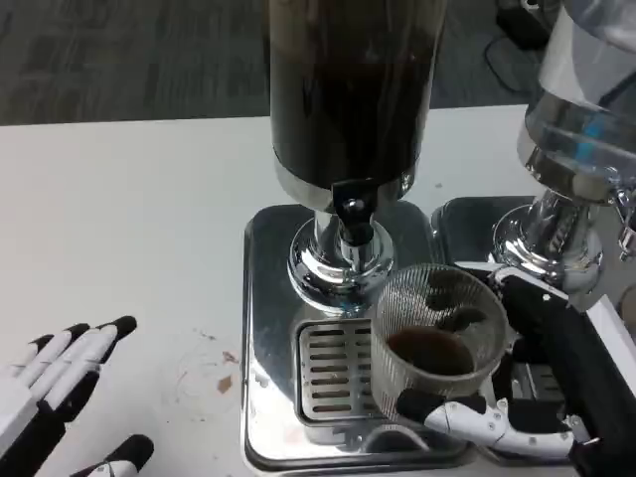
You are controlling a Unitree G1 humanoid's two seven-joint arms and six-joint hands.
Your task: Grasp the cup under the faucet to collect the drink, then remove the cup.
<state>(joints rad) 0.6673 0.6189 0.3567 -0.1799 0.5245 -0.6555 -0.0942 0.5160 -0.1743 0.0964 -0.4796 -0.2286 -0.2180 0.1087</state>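
- Even, bright overhead light; white table [119, 219] near-blown, soft shadows only.
- Glare streaks on chrome base [338, 260] of dispenser [348, 89] and on steel tray [268, 298] below it.
- Dispenser's dark tank reads almost black, no detail.
- Overall soft, low-res; second dispenser [586, 109], right of the first, blurred and washed out.

Right hand [517, 422] grips ribbed clear cup [437, 338], dark drink inside, over drip grate [333, 373], just right of black faucet [351, 209]. Left hand [60, 383] hovers spread above bench [119, 219], well left of faucet.
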